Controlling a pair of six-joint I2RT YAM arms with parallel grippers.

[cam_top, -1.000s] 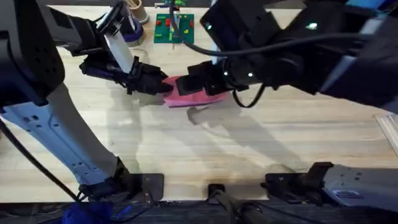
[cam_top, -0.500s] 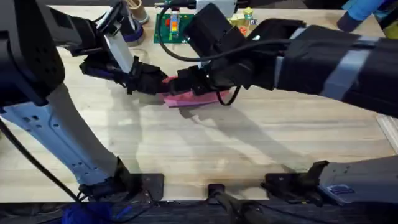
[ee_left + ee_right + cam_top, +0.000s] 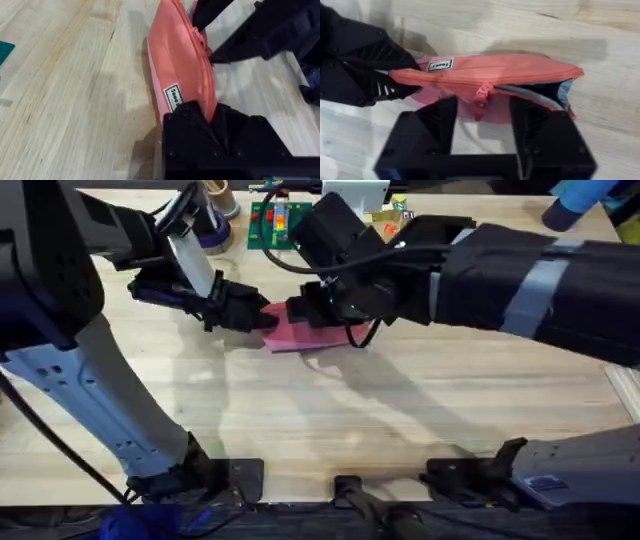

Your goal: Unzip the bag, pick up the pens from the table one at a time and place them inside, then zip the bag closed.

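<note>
The bag (image 3: 305, 332) lay on the desk (image 3: 330, 420) in the far middle of the workspace, between the two arms. The left claw (image 3: 207, 112) was clamped on one end of the bag, near the small white label (image 3: 173, 96); this grip most likely served as an anchor, so that the fabric would stay taut and not slide while the zipper was drawn. The right claw (image 3: 482, 107) stood over the zipper line with its fingers apart, the pull (image 3: 481, 95) lying between them; whether either finger touched the pull could not be determined. In the right wrist view the zipper was closed from the left claw's end up to the pull and parted beyond it, where a dark opening (image 3: 545, 92) with a bluish lining showed at the far end of the bag. Judged from this, the zipper was only part-way along its travel, and the direction of travel could not be read from the pictures. The interior of the bag was in shadow, so its contents could not be made out. In the overhead view the right arm (image 3: 480, 275) covered much of the bag and the desk behind it, and the right claw's fingers were hidden there. A green board (image 3: 268, 222) lay at the far edge of the desk.
</note>
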